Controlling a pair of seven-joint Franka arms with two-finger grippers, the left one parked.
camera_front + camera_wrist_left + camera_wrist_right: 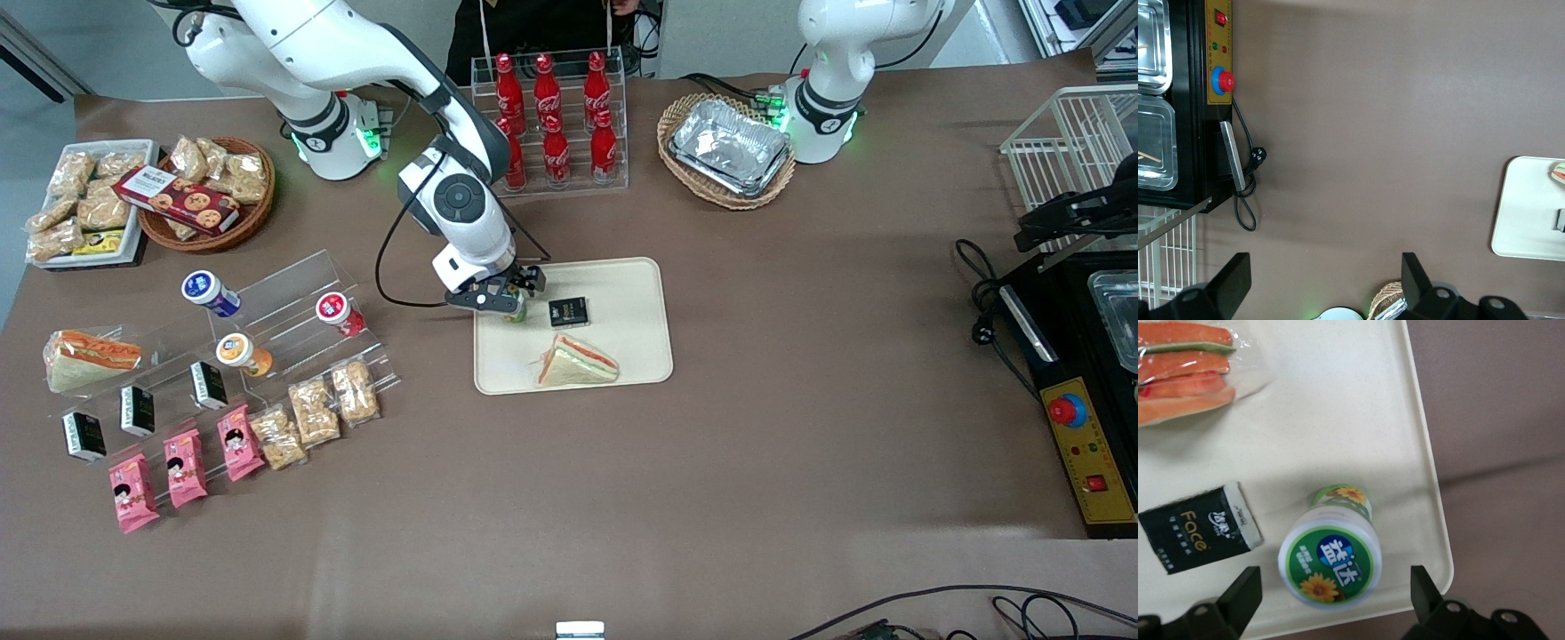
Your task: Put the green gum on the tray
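The green gum (1330, 561) stands upright on the tray (636, 356), cap up, close to the tray's edge at the working arm's end and just beside a small black packet (1199, 536). A wrapped sandwich (576, 363) lies on the same tray, nearer the front camera than both. The pincer (508, 298) hangs directly over the bottle; in the right wrist view its 2 fingers (1238, 599) are spread wide with the bottle between them, and neither appears to touch it, so it holds nothing. From the front view the contact is harder to judge because the pincer covers most of the bottle, though the bottle seems to rest on the tray's surface under its own weight. As a judgement, the placing itself looks done: the gum is inside the rim and free of the fingers. What is left is probably only for the arm to lift clear without knocking the bottle, which stands close to the rim and could topple if a finger clipped its cap on the way up.
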